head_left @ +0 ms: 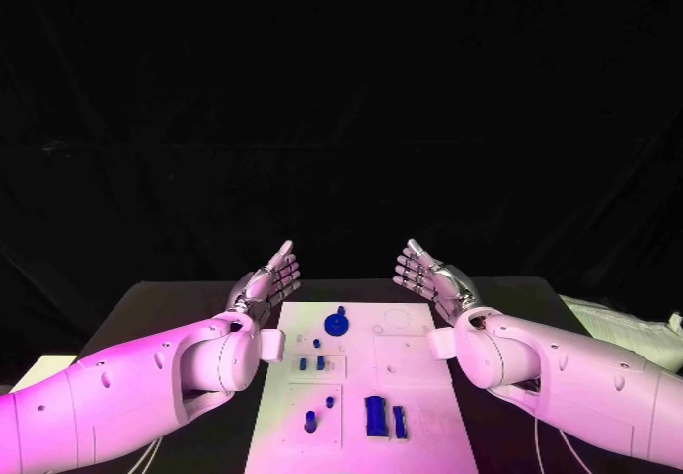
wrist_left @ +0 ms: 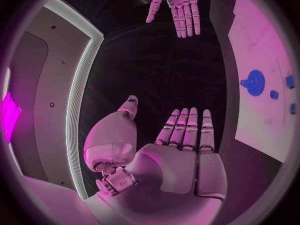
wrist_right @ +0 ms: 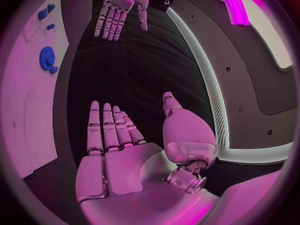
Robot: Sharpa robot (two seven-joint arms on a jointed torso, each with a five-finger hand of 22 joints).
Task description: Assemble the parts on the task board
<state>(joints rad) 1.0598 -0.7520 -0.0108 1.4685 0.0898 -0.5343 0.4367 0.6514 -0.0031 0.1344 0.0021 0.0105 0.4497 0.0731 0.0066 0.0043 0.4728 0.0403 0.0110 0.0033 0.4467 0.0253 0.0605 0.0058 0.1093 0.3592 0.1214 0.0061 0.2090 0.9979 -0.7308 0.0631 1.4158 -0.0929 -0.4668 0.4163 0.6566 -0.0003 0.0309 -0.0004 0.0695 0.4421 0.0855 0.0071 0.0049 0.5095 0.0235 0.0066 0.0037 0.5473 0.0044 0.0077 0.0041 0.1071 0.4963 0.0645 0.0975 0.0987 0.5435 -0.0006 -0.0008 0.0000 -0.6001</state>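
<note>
1. Nearest the camera in the head view, a tall blue block [head_left: 374, 416] stood at the near end of the task board [head_left: 413, 395], with a thinner blue piece [head_left: 399, 422] just beside it and two small pegs [head_left: 311, 422] to their left.
2. A blue gear [head_left: 338, 322] sat at the board's far end; a pair of small blue parts [head_left: 309, 363] lay between it and the pegs.
3. These parts looked light, rigid and smooth, likely slippery; the gear probably wants a pinch at its rim, the block at its long sides.
4. The left hand [head_left: 266, 283] and right hand [head_left: 431, 277] flanked the board's far end, fingers straight and apart, holding nothing.
5. The board's faint sockets were hard to make out.
</note>
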